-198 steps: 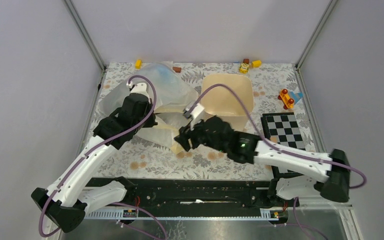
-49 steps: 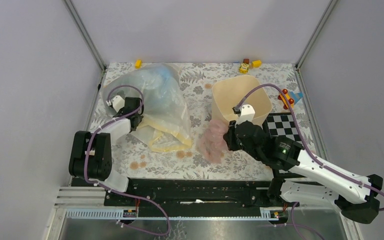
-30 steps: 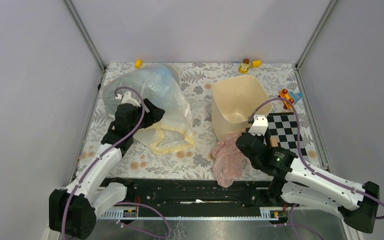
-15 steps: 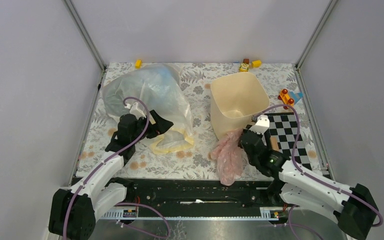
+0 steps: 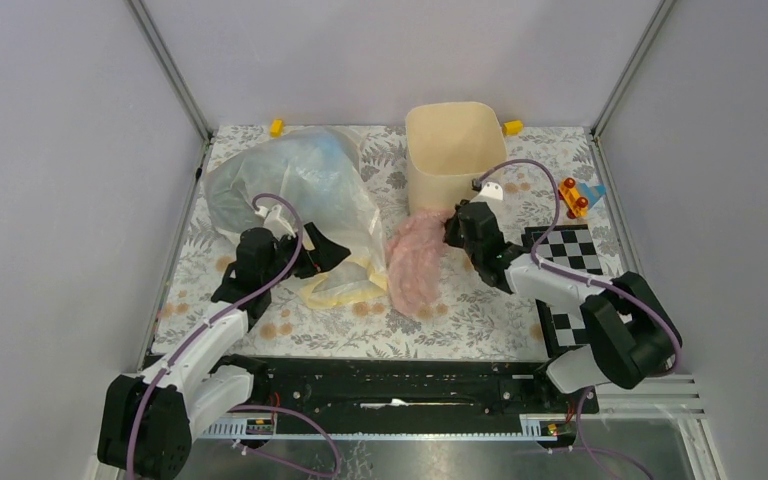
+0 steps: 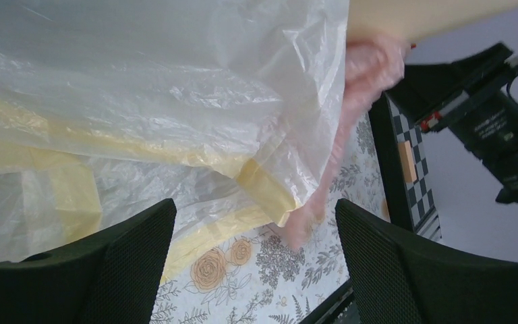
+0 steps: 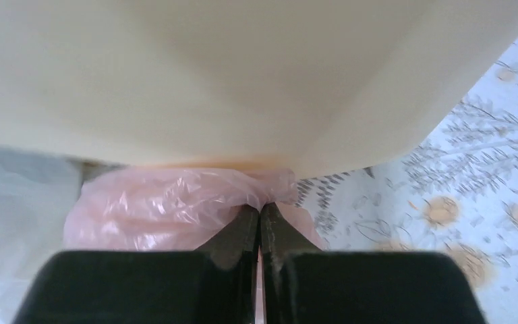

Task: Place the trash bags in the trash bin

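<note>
Top external view: right gripper point(image 5: 453, 228), pinching a fold of the pink bag point(image 5: 413, 268), holds it beside the bin point(image 5: 447, 150), presumably to lift it in. Left gripper point(image 5: 312, 250), spread wide, faces the clear bag point(image 5: 290, 180) with the yellow band point(image 5: 345, 290), not holding it. Count: one bin, two bags, none inside.

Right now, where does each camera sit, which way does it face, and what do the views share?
Top external: above and behind the arms, looking down at the table; both arms show.
Left wrist: on the left arm, facing the clear bag with the yellow band; open left end effector at bottom.
Right wrist: on the right arm, facing the trash bin wall; right end effector shut on the pink bag.
Shared: all three see the pink bag.
</note>
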Available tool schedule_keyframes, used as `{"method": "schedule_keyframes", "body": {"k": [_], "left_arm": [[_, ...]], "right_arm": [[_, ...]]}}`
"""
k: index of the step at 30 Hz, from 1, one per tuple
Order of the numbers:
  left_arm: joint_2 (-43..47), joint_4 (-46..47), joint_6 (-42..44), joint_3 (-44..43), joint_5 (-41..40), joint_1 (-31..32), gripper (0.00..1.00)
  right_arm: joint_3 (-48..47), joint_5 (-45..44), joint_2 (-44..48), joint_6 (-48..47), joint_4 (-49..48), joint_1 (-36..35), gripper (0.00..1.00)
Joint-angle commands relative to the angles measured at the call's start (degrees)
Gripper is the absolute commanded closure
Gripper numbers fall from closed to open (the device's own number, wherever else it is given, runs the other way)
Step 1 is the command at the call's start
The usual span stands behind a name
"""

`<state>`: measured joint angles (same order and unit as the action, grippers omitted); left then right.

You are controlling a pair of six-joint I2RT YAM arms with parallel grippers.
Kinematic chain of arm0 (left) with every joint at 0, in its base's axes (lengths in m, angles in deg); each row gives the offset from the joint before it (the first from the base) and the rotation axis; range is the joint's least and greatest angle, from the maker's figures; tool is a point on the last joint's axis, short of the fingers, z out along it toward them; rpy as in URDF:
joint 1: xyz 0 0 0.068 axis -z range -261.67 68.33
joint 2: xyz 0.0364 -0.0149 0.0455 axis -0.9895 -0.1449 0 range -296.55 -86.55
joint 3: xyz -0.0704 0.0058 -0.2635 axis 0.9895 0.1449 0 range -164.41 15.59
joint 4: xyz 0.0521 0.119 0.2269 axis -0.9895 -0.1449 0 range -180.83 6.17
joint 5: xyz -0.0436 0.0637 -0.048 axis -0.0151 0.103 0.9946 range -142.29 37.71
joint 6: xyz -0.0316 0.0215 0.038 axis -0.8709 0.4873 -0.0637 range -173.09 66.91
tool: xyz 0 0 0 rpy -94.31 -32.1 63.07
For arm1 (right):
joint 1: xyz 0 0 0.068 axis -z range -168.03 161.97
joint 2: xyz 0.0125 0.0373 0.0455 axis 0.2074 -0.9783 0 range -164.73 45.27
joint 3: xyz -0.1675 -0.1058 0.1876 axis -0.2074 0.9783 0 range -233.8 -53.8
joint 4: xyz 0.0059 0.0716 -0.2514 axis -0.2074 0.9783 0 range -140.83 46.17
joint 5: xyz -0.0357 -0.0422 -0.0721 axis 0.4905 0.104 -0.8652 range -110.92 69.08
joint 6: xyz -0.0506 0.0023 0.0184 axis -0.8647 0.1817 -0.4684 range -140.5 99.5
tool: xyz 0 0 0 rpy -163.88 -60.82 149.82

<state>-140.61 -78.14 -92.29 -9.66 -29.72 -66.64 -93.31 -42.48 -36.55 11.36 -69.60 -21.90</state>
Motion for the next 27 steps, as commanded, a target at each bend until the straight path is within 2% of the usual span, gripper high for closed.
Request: {"method": "schedule_keyframes", "body": {"k": [1,5,10,13,14,16,17,21,24,27], "left_arm": [[0.55,0.88,1.3,-1.93,5.71,0.49,0.1],[0.53,2.23,1.29,-1.43,5.88,3.59,0.13],[-2.73,2.28,2.84,-4.59,1.73,13.03,0.2],[-4.83,1.87,4.69,-6.8,-3.25,19.43,0.24],[-6.2,1.87,5.27,-7.69,-3.95,21.01,0.24],[-9.11,1.59,6.14,-9.38,-4.98,24.44,0.24],[-10.59,1.23,6.51,-10.1,-6.01,25.57,0.25],[-14.2,-1.65,8.44,-12.76,-14.17,31.57,0.29],[-17.06,-5.3,10.96,-16.13,-21.92,37.07,0.32],[-21.2,-6.69,10.77,-18.4,-24.33,38.81,0.33]], "right_arm": [[-3.82,8.79,1.31,-1.4,-3.35,1.2,1.0],[-1.81,9.64,7.83,-0.02,3.2,1.22,1.0],[0.63,5.72,17.57,1.3,18.12,1.25,0.97],[3.63,3.74,24.31,1.76,25.39,1.25,0.88],[4.27,3.48,26.12,1.54,27.24,1.23,0.82],[4.25,2.91,28.83,0.5,31.52,1.24,0.5],[3.94,2.95,29.48,0.1,33.49,1.2,0.45],[1.94,3.39,32.28,-3.18,39.58,1.24,0.41],[0.76,6.23,33.17,-5.96,40.98,1.2,0.32],[-1.29,8.91,30.66,-7.06,42.86,1.25,0.35]]}}
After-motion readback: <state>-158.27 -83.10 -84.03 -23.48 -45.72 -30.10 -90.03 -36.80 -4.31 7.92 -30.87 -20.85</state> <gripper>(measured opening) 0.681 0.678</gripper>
